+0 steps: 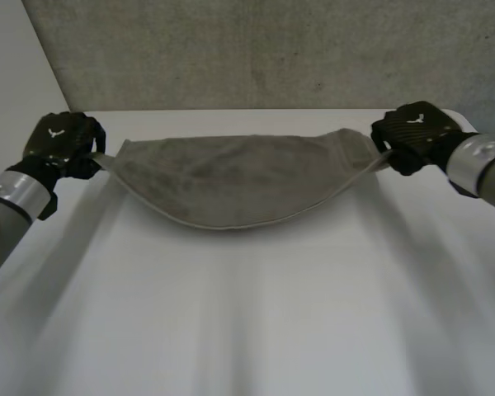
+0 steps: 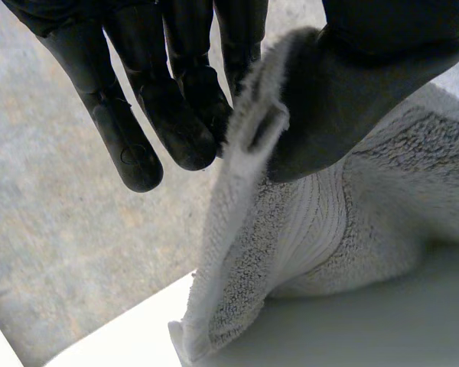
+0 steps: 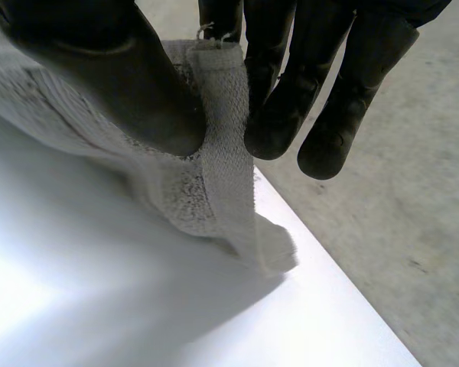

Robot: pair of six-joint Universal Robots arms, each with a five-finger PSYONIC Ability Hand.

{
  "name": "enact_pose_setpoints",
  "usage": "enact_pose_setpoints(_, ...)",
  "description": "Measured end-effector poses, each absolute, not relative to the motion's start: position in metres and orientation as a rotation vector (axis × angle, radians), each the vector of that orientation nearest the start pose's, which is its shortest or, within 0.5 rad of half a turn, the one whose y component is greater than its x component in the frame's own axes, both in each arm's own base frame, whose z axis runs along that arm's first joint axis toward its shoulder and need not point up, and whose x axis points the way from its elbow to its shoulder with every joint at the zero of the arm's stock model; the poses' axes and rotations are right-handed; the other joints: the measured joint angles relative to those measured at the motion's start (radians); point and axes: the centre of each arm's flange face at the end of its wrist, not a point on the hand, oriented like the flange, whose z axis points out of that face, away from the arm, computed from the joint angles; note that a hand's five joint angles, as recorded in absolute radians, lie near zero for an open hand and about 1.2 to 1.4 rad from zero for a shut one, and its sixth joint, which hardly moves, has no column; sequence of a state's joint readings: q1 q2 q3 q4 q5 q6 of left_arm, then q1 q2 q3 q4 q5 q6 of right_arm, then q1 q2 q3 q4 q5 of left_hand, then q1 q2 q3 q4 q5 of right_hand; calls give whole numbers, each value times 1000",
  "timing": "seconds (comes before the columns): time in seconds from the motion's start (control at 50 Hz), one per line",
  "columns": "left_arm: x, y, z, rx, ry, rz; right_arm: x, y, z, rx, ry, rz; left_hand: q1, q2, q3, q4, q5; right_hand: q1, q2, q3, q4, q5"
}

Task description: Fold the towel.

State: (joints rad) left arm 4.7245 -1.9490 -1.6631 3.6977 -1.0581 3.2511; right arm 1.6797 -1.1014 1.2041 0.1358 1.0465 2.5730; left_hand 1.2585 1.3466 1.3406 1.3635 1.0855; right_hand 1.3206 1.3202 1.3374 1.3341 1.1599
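**At the desk's far edge: a towel held between two corner pinches**

At the far left of the desk [image 1: 247, 322], the left hand [image 1: 62, 140] holds one end of the grey towel [image 1: 239, 177]. In the left wrist view its thumb [image 2: 367, 76] presses the hemmed corner of the towel [image 2: 314, 222] against the fingers [image 2: 191, 130]. The grip is a narrow pinch rather than a full fist, probably so that the corner stays exposed and easy to align.

Between the hands the towel spans the back of the desk. Its upper edge looks nearly straight, while its lower edge sags in a curve toward the robot. The slack below each pinch touches the desk surface. There is little tension across the span to flatten wrinkles before a fold is laid.

At the far right, the right hand [image 1: 417, 132] mirrors the hold. In the right wrist view its thumb [image 3: 115, 76] clamps the towel's woven border [image 3: 226, 153] against the fingers [image 3: 279, 122].

Both hands sit at matching height and depth, which keeps the edge square. No completed fold can be confirmed.
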Motion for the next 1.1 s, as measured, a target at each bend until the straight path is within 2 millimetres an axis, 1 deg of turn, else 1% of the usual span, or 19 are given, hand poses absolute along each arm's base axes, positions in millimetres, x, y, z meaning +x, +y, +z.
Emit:
enact_pose_setpoints(0.04, -169, -358, 213, 757, 2190, -2486, 204, -353, 252, -1191, 2038, -1912, 0, 0, 0, 0, 0, 0, 0, 0, 0, 0)
enact_pose_setpoints(0.06, -168, -355, 214, 759, 2188, -2487, 200, -352, 253, -1182, 2048, -1915, 0, 0, 0, 0, 0, 0, 0, 0, 0, 0)
enact_pose_setpoints(0.1, -164, -345, 219, 765, 2183, -2490, 185, -349, 256, -1148, 2092, -1926, 0, 0, 0, 0, 0, 0, 0, 0, 0, 0)
enact_pose_setpoints(0.14, -161, -335, 221, 772, 2187, -2487, 173, -346, 259, -1119, 2131, -1933, 0, 0, 0, 0, 0, 0, 0, 0, 0, 0)
enact_pose_setpoints(0.16, -160, -333, 221, 774, 2189, -2487, 170, -345, 259, -1112, 2139, -1934, 0, 0, 0, 0, 0, 0, 0, 0, 0, 0)
enact_pose_setpoints(0.24, -158, -313, 222, 805, 2204, -2485, 149, -338, 263, -1062, 2198, -1943, 0, 0, 0, 0, 0, 0, 0, 0, 0, 0)
enact_pose_setpoints(0.32, -157, -301, 222, 829, 2213, -2487, 135, -335, 266, -1030, 2219, -1953, 0, 0, 0, 0, 0, 0, 0, 0, 0, 0)
enact_pose_setpoints(0.44, -153, -298, 221, 833, 2215, -2486, 127, -336, 269, -1023, 2202, -1967, 0, 0, 0, 0, 0, 0, 0, 0, 0, 0)
enact_pose_setpoints(0.5, -151, -304, 220, 831, 2217, -2484, 127, -340, 268, -1030, 2188, -1972, 0, 0, 0, 0, 0, 0, 0, 0, 0, 0)
enact_pose_setpoints(0.56, -151, -313, 214, 830, 2238, -2473, 129, -349, 263, -1038, 2179, -1981, 0, 0, 0, 0, 0, 0, 0, 0, 0, 0)
enact_pose_setpoints(0.66, -155, -339, 197, 838, 2302, -2447, 140, -371, 250, -1060, 2160, -2010, 0, 0, 0, 0, 0, 0, 0, 0, 0, 0)
enact_pose_setpoints(0.72, -164, -360, 181, 862, 2352, -2431, 153, -390, 238, -1074, 2150, -2050, 0, 0, 0, 0, 0, 0, 0, 0, 0, 0)
enact_pose_setpoints(0.74, -166, -364, 178, 866, 2362, -2427, 155, -394, 235, -1075, 2148, -2057, 0, 0, 0, 0, 0, 0, 0, 0, 0, 0)
enact_pose_setpoints(0.78, -173, -377, 166, 880, 2395, -2413, 162, -406, 226, -1076, 2148, -2082, 0, 0, 0, 0, 5, 0, 0, 0, 0, 0)
enact_pose_setpoints(0.8, -174, -380, 164, 882, 2401, -2410, 164, -409, 224, -1076, 2149, -2086, 0, 0, 0, 0, 5, 0, 0, 0, 0, 0)
enact_pose_setpoints(0.88, -184, -404, 144, 867, 2459, -2365, 178, -431, 205, -1075, 2154, -2109, 0, 0, 0, 0, 7, 0, 0, 0, 0, 0)
enact_pose_setpoints(1.02, -195, -434, 122, 801, 2511, -2295, 197, -455, 174, -1075, 2166, -2117, 0, 0, 0, 0, 8, 0, 0, 0, 0, 0)
enact_pose_setpoints(1.1, -197, -447, 113, 773, 2521, -2272, 206, -464, 160, -1077, 2164, -2123, 0, 0, 0, 0, 8, 0, 0, 0, 0, 0)
